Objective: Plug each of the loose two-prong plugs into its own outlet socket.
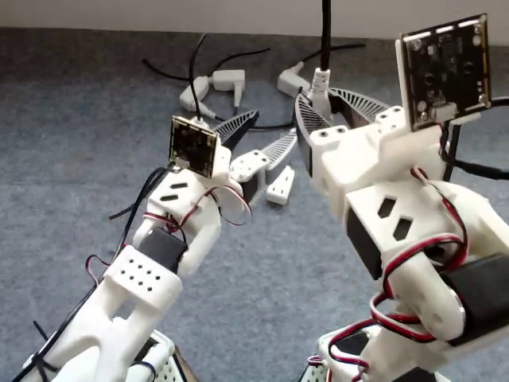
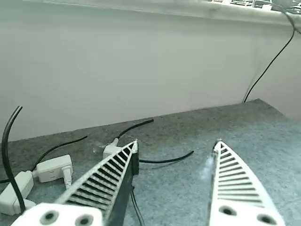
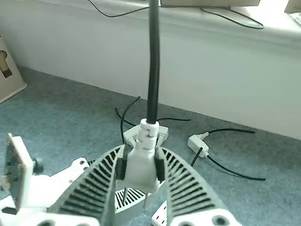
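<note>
Between the right gripper's (image 3: 141, 156) two fingers (image 3: 183, 188) sits a white plug (image 3: 141, 165), pinched at its sides, with its black cord (image 3: 153, 61) rising straight up and its prongs (image 3: 146, 200) pointing down. Well below it lies a small white socket block (image 3: 159, 217) on the grey carpet (image 3: 56, 122). The left gripper (image 2: 175, 146) has its fingers (image 2: 108, 176) spread wide with nothing between them. By my reading the task is near its end. One plug is lifted but not yet lined up with a socket. The other plugs look seated, joined to the white sockets farther back, so only the held plug's pairing is left to do. The high view gives the layout. The right gripper (image 1: 316, 102) holds the plug (image 1: 320, 82) up, the left gripper (image 1: 275, 125) hangs just beside it, and the socket block (image 1: 280, 185) lies below both. Three white sockets with plugs in them lie beyond. The prongs, hidden there behind the fingers, are plain from the right wrist. The left wrist view looks past the block to plugs already seated in their sockets.
</note>
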Tool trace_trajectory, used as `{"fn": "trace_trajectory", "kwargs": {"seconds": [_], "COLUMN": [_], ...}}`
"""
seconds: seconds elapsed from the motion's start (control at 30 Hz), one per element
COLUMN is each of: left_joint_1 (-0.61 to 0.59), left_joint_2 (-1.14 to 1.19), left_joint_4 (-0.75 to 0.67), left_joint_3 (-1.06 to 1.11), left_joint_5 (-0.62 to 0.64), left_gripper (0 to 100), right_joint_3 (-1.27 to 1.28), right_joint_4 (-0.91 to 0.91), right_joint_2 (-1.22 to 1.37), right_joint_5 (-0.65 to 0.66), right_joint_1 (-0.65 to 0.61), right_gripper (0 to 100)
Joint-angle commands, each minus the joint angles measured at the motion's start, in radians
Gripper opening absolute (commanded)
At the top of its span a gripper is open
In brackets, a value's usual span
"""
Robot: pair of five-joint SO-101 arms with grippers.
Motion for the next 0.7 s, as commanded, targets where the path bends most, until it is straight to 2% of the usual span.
{"fn": "trace_trajectory", "kwargs": {"seconds": [0.0, 0.27, 0.43, 0.57, 0.67], "left_joint_1": [0.064, 0.128, 0.137, 0.206, 0.243], "left_joint_2": [-0.142, -0.611, -0.705, -0.705, -0.705], "left_joint_4": [0.003, 0.003, 0.003, 0.003, 0.028], "left_joint_3": [0.022, 0.275, 0.312, 0.314, 0.309], "left_joint_5": [-0.005, -0.005, -0.005, -0.005, -0.006], "left_gripper": [25, 25, 25, 25, 25], "right_joint_3": [0.004, 0.005, 0.131, 0.427, 0.727], "right_joint_4": [0.030, 0.039, 0.024, -0.148, -0.389], "right_joint_2": [-0.024, -0.074, -0.166, -0.251, -0.357], "right_joint_5": [-0.012, -0.066, -0.069, -0.071, -0.057], "right_joint_1": [-0.012, -0.013, -0.013, -0.013, -0.038], "right_gripper": [0.9, 0.9, 0.9, 0.9, 0.9]}}
